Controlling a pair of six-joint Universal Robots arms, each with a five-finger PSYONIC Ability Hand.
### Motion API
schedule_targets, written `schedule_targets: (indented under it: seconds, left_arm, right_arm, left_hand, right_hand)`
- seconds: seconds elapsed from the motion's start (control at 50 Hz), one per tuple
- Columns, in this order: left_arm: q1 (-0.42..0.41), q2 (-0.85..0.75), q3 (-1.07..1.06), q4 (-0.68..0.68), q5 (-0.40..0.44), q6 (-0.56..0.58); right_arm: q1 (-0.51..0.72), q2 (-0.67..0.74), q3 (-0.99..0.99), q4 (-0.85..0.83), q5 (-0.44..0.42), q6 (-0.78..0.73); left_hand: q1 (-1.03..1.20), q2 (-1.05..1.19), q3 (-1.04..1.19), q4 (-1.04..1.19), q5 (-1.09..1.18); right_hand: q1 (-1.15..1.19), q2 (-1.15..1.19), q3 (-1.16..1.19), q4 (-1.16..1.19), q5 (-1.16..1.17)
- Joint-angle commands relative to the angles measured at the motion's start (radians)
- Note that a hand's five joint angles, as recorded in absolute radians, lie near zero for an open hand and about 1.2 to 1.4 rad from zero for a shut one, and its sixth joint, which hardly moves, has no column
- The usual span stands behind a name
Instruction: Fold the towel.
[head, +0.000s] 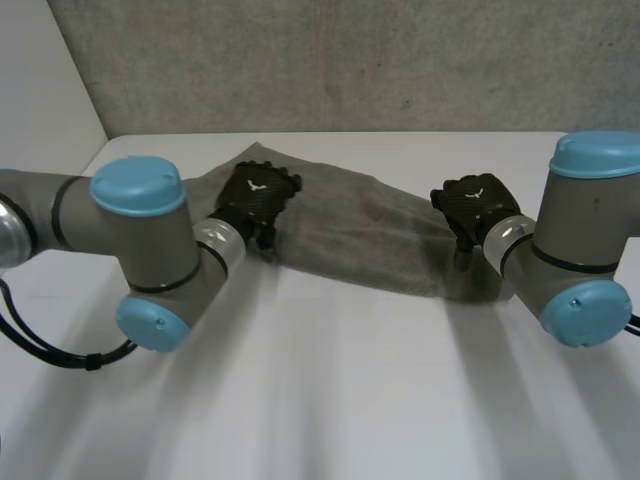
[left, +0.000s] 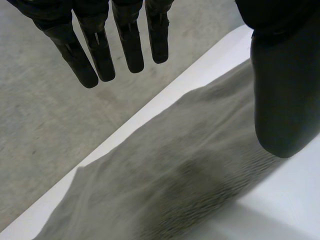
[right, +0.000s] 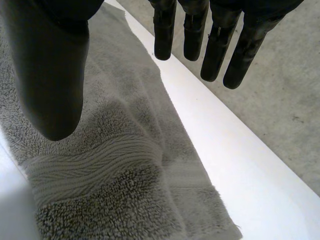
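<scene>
The head camera sits high between and behind the arms, looking down across the white counter (head: 330, 380) to the grey wall (head: 350, 60) beyond the towel (head: 350, 225). Each wrist camera rides close above the towel, looking along its palm past the fingers. The left robot hand (left: 129, 45) is over one end and the right robot hand (right: 217, 50) over the other. All views share the towel and the counter's far edge.

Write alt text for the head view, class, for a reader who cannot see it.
A grey towel lies stretched out across the far side of a white table. The robot's left hand is over one end of it and its right hand is over the other end.
</scene>
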Motion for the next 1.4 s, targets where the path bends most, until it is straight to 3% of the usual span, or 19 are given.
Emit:
schedule_targets:
  seconds: [0.02, 0.26, 0.42, 0.58, 0.8, 1.08, 1.14, 1.18, 1.2, 1.22, 1.24, 1.26, 1.28, 1.4]
  left_arm:
    - [0.063, -0.008, 0.017, -0.003, 0.003, 0.003]
    - [0.176, -0.029, 0.062, -0.078, 0.001, 0.005]
    - [0.186, -0.064, 0.101, -0.15, -0.011, 0.037]
    - [0.189, -0.101, 0.118, -0.163, -0.028, 0.11]
    - [0.204, -0.179, 0.195, -0.16, -0.094, 0.117]
    - [0.204, -0.281, 0.336, -0.163, -0.099, 0.152]
    - [0.204, -0.315, 0.375, -0.166, -0.108, 0.204]
    - [0.202, -0.339, 0.404, -0.167, -0.123, 0.254]
    - [0.202, -0.339, 0.404, -0.167, -0.123, 0.255]
    - [0.202, -0.344, 0.413, -0.169, -0.129, 0.267]
    - [0.202, -0.344, 0.413, -0.169, -0.129, 0.267]
    - [0.201, -0.347, 0.417, -0.172, -0.132, 0.27]
    - [0.201, -0.345, 0.419, -0.173, -0.134, 0.268]
    - [0.196, -0.328, 0.41, -0.184, -0.134, 0.262]
  right_arm:
    - [-0.046, -0.069, 0.071, 0.002, -0.022, -0.046]
    - [-0.09, -0.145, 0.228, 0.003, -0.064, -0.126]
    - [-0.098, -0.14, 0.286, -0.003, -0.144, -0.129]
    - [-0.107, -0.117, 0.294, -0.04, -0.15, -0.129]
    - [-0.106, -0.053, 0.281, -0.14, -0.144, -0.132]
    - [-0.117, -0.01, 0.266, -0.158, -0.124, -0.184]
    - [-0.117, -0.01, 0.266, -0.169, -0.122, -0.184]
    - [-0.117, -0.01, 0.266, -0.173, -0.122, -0.183]
    - [-0.117, -0.01, 0.266, -0.173, -0.122, -0.183]
    - [-0.117, -0.01, 0.266, -0.173, -0.122, -0.183]
    - [-0.117, -0.01, 0.266, -0.173, -0.122, -0.183]
    - [-0.117, -0.011, 0.266, -0.173, -0.124, -0.181]
    - [-0.117, -0.011, 0.266, -0.172, -0.124, -0.181]
    - [-0.115, -0.011, 0.266, -0.169, -0.122, -0.18]
  left_hand:
    - [-0.032, -0.036, -0.03, -0.029, -0.214]
    - [0.006, 0.002, 0.009, 0.009, -0.176]
    - [0.004, -0.001, 0.006, 0.006, -0.179]
    - [0.004, -0.001, 0.006, 0.006, -0.179]
    - [0.004, -0.001, 0.006, 0.006, -0.179]
    - [0.056, 0.052, 0.058, 0.059, -0.126]
    - [0.133, 0.128, 0.135, 0.135, -0.049]
    - [0.293, 0.288, 0.295, 0.296, 0.111]
    - [0.294, 0.289, 0.296, 0.297, 0.112]
    - [0.498, 0.493, 0.5, 0.5, 0.316]
    - [0.5, 0.495, 0.502, 0.502, 0.318]
    - [0.747, 0.742, 0.749, 0.75, 0.565]
    - [0.924, 0.919, 0.926, 0.926, 0.741]
    - [0.966, 0.961, 0.968, 0.969, 0.784]
  right_hand:
    - [0.035, 0.037, 0.032, 0.029, 0.012]
    - [0.041, 0.043, 0.038, 0.034, 0.018]
    - [0.041, 0.043, 0.038, 0.034, 0.018]
    - [0.082, 0.084, 0.079, 0.075, 0.059]
    - [0.097, 0.098, 0.094, 0.09, 0.073]
    - [0.238, 0.239, 0.235, 0.231, 0.214]
    - [0.373, 0.374, 0.37, 0.366, 0.35]
    - [0.65, 0.652, 0.647, 0.644, 0.627]
    - [0.652, 0.653, 0.649, 0.645, 0.628]
    - [0.829, 0.831, 0.826, 0.822, 0.806]
    - [0.831, 0.832, 0.828, 0.824, 0.807]
    - [1.011, 1.013, 1.008, 1.004, 0.988]
    - [1.032, 1.034, 1.029, 1.025, 1.009]
    - [1.033, 1.034, 1.029, 1.026, 1.009]
